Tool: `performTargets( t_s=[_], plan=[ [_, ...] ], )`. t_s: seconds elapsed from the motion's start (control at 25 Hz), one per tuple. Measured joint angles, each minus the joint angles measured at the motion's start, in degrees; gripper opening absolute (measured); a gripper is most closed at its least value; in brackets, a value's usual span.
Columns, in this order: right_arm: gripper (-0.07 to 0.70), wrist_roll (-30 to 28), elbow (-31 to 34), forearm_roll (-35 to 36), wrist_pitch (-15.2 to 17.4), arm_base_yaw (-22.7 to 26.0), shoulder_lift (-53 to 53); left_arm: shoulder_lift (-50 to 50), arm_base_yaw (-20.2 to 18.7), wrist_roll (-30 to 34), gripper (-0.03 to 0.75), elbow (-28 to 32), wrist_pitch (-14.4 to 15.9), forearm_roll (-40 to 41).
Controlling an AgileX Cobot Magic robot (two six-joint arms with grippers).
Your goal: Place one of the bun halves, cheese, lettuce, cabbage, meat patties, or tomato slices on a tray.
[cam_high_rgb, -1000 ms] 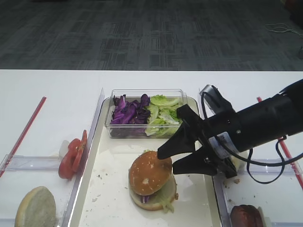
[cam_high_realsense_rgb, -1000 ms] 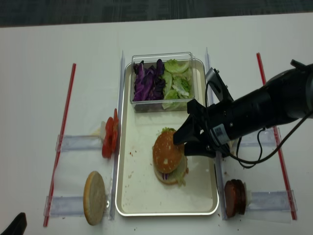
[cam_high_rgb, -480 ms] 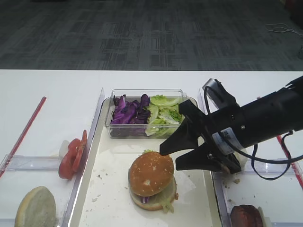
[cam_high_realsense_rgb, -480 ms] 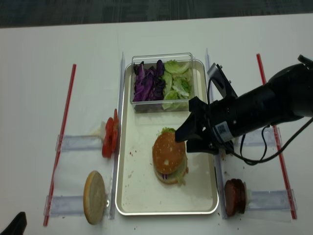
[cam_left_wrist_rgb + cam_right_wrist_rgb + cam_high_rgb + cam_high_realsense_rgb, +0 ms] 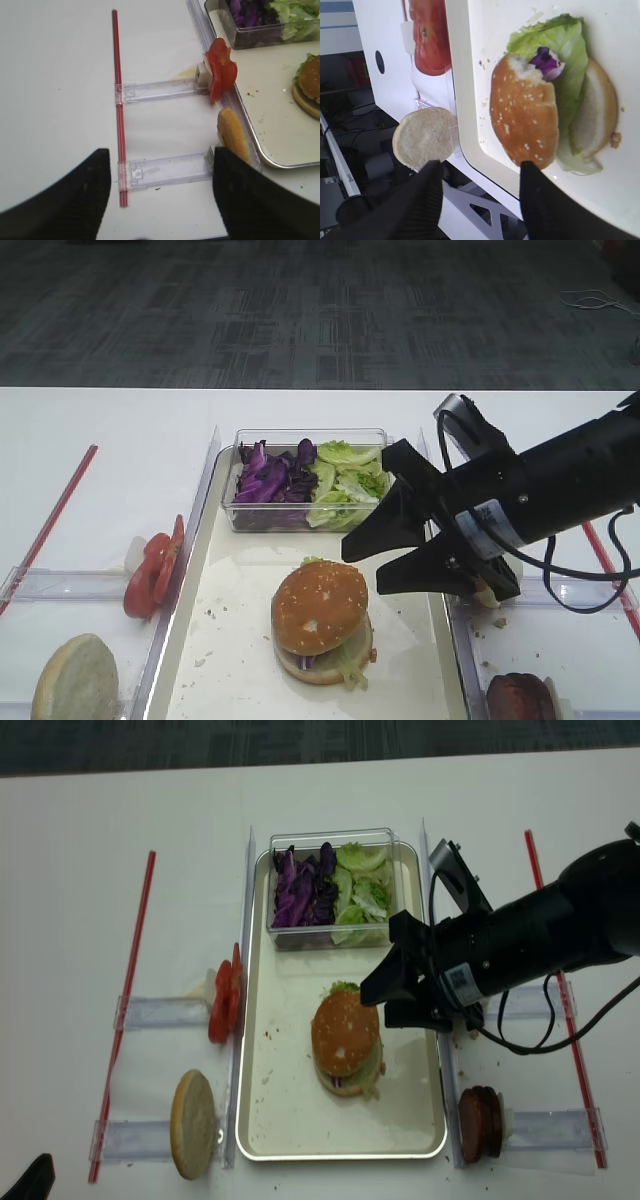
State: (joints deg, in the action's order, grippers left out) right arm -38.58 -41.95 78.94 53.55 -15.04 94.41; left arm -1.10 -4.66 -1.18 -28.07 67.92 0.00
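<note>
Exterior high view: the right tool point(image 5: 365, 568) stands with its two dark fingers spread and nothing between them, just to the right of the sesame bun top point(image 5: 318, 606), which caps a stack of lettuce point(image 5: 352, 658) and a pale lower half on the tray point(image 5: 196, 635); behind it a clear box point(image 5: 308, 480) holds purple cabbage point(image 5: 270, 476) and more green leaf. Right wrist view: the bun top point(image 5: 524, 119) lies between and beyond the two fingertips point(image 5: 535, 187), its long axis running away from the camera, with a shred of cabbage point(image 5: 547, 61) at its far end; a seedless bun half point(image 5: 424, 137) sits off the tray. Left wrist view: the left tool point(image 5: 157, 192) is likewise wide and empty, over the worktop point(image 5: 55, 100) near the tomato slices point(image 5: 220, 71) — well apart from the burger point(image 5: 309, 85). Realsense overhead view: the bun top point(image 5: 345, 1031) lies directly left of the right tool point(image 5: 375, 1006); a meat patty point(image 5: 480, 1122) waits outside the tray's right rim — nearer the right arm.
</note>
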Motion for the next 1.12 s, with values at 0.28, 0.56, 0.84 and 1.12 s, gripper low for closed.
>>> performTargets(
  t_s=[0.28, 0.56, 0.84, 1.12],
  plan=[
    [0.38, 8.1, -5.0, -9.1, 0.6, 0.0, -2.2, 0.0, 0.0, 0.0, 0.421, 0.0, 0.0, 0.0],
    [0.38, 20.1, -13.7, -24.3, 3.4, 0.0, -3.2, 0.0, 0.0, 0.0, 0.421, 0.0, 0.0, 0.0],
    [0.38, 32.9, -24.3, -41.9, 9.8, 0.0, -3.2, 0.0, 0.0, 0.0, 0.421, 0.0, 0.0, 0.0],
    [0.38, 41.7, -32.0, -56.9, 16.2, 0.0, -3.2, 0.0, 0.0, 0.0, 0.421, 0.0, 0.0, 0.0]
  ],
)
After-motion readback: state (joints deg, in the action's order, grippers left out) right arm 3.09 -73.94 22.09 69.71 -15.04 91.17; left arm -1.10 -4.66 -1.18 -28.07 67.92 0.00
